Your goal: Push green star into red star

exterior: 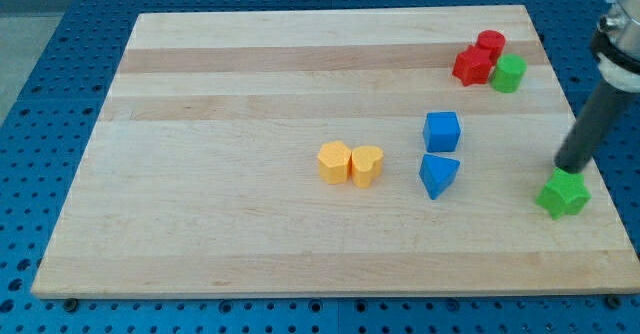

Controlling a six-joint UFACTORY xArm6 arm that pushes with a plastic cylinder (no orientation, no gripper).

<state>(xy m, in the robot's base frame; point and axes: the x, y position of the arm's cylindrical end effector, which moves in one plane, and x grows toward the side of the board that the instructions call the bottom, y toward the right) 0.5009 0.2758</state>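
My tip rests at the view's right edge of the tabletop, right at the upper edge of the green star, apparently touching it, though the rod hides the contact point. The rig carries no claw, only this dark rod slanting up and off the view's right, so there is nothing to open or close.

The green star lies near the view's lower right corner of the board. The red star sits well apart from it, near the view's top right. A red cylinder touches the red star's upper right side, and a green cylinder stands just beside both on their right.

Between those groups, nearer the middle, a blue cube stands just above a blue triangular block, the two close but apart. Further toward the view's left, a yellow hexagon-like block and a yellow heart sit side by side, touching.
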